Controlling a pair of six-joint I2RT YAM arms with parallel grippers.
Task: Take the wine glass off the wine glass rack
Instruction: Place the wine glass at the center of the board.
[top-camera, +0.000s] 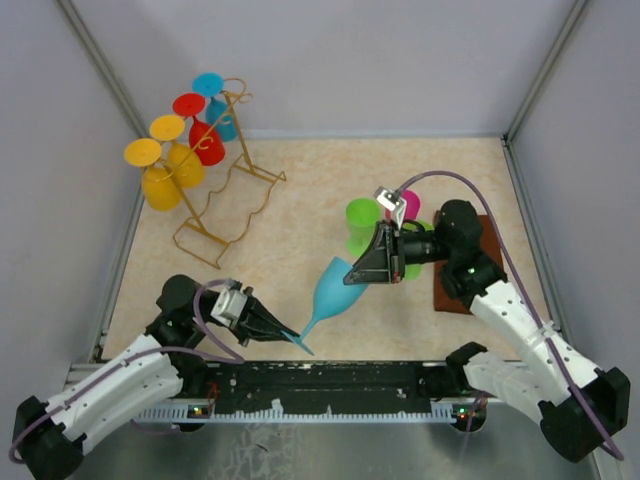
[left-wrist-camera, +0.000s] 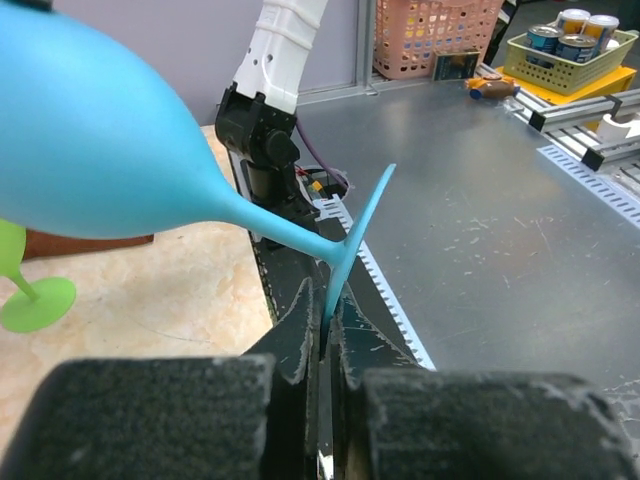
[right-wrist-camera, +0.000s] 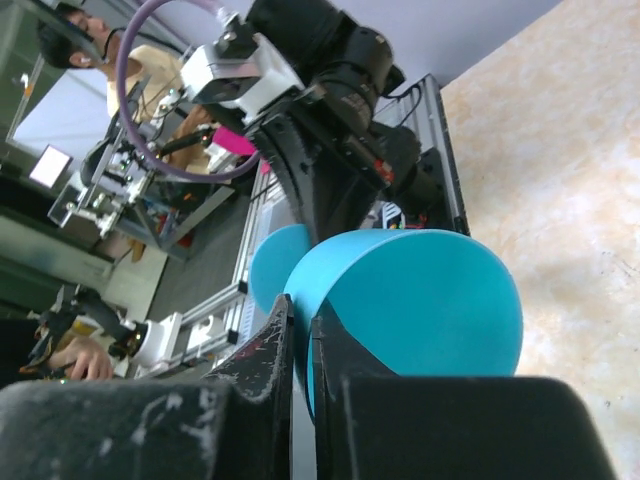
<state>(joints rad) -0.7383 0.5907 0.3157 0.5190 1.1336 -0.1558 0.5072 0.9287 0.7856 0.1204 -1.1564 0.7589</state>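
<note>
A light blue wine glass (top-camera: 330, 290) is held tilted above the table between both grippers. My left gripper (top-camera: 287, 330) is shut on the edge of its foot, as the left wrist view (left-wrist-camera: 325, 318) shows, with the bowl (left-wrist-camera: 90, 150) up to the left. My right gripper (top-camera: 354, 272) is shut on the bowl's rim; the right wrist view (right-wrist-camera: 300, 335) has one finger inside the bowl (right-wrist-camera: 420, 300) and one outside. The golden-yellow wire wine glass rack (top-camera: 240, 190) stands at the far left, apart from both grippers.
Two yellow glasses (top-camera: 160, 185), a red one (top-camera: 205, 140) and a blue one (top-camera: 220, 115) hang on the rack. Green glasses (top-camera: 362, 225) and a pink one (top-camera: 410, 205) stand by my right gripper. A brown mat (top-camera: 485, 240) lies under the right arm.
</note>
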